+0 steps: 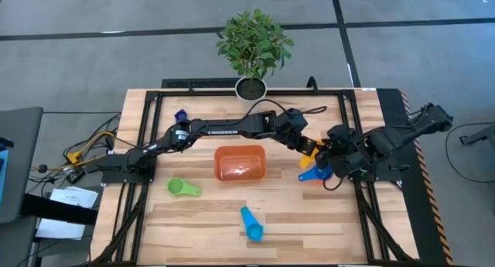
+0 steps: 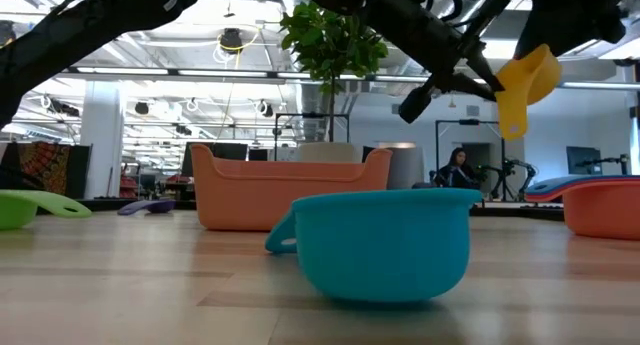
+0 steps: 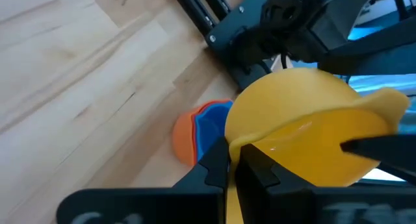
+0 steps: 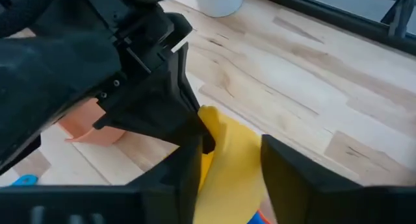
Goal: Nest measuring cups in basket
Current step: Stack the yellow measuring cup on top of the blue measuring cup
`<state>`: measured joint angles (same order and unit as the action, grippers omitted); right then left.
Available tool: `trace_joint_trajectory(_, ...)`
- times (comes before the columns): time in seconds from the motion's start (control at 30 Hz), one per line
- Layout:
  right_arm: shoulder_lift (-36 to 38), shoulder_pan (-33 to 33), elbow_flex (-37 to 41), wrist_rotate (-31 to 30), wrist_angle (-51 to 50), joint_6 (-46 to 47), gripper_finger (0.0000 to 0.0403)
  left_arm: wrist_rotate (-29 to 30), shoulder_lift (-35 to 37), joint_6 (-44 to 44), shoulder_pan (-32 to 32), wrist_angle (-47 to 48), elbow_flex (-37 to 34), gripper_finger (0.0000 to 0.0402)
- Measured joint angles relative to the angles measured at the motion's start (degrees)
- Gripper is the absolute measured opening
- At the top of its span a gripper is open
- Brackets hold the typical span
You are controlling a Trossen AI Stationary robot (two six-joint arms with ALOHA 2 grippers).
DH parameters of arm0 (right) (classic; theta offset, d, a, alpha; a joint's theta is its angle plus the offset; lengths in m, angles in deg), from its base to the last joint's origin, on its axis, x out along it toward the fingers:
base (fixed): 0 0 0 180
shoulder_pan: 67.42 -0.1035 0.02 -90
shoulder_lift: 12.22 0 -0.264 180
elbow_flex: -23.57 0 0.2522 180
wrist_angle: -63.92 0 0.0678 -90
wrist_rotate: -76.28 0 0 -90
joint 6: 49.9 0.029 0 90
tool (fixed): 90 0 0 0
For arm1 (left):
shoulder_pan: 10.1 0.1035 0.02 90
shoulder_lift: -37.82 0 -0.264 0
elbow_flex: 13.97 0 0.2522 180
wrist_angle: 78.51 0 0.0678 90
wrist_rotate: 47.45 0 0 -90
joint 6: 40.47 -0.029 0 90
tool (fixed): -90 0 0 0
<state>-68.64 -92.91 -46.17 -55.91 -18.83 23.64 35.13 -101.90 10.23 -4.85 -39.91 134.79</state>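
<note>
The yellow measuring cup is up in the air to the right of the orange basket, between both grippers. My left gripper reaches across the table and is shut on it. My right gripper meets it from the right. A blue cup sits nested in the orange cup on the table below. The green cup, the light blue cup and the dark blue cup lie apart on the wood. The red cup is nested between the orange cup and the blue cup in it. My left gripper pinches the yellow cup's flat handle between its two fingers, close to the bowl. The cup is lifted clear, with its bowl ahead of the fingers. My right gripper has a finger on each side of the yellow cup, whose body fills the gap between them. One finger lies against the bowl's open side. The left gripper hides the rest of the contact.
A white plant pot with a leafy plant stands at the far edge. Black frame rails run along the table's sides. In the low view the light blue cup lies close in front and the basket stands behind it. A person sits far behind.
</note>
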Motion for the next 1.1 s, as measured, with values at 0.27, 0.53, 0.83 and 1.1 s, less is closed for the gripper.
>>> trace_joint_trajectory(0.27,0.37,0.56,-0.17,4.31,-0.35,0.11,0.0077,-4.14,-0.2,0.01,0.08,-1.0,-0.15,0.0)
trace_joint_trajectory(0.53,0.35,0.45,-0.22,8.75,-0.93,-1.64,0.007,-8.69,-0.28,-3.0,0.32,-0.66,-0.17,0.0001)
trace_joint_trajectory(0.83,3.73,0.48,-0.06,12.17,0.16,-1.61,0.0015,-10.36,-0.28,-4.5,0.23,-0.09,-0.11,0.0001)
trace_joint_trajectory(1.1,10.71,0.43,0.09,15.11,0.79,-0.26,0.0013,-13.03,0.02,-4.57,0.21,-3.04,0.11,0.003)
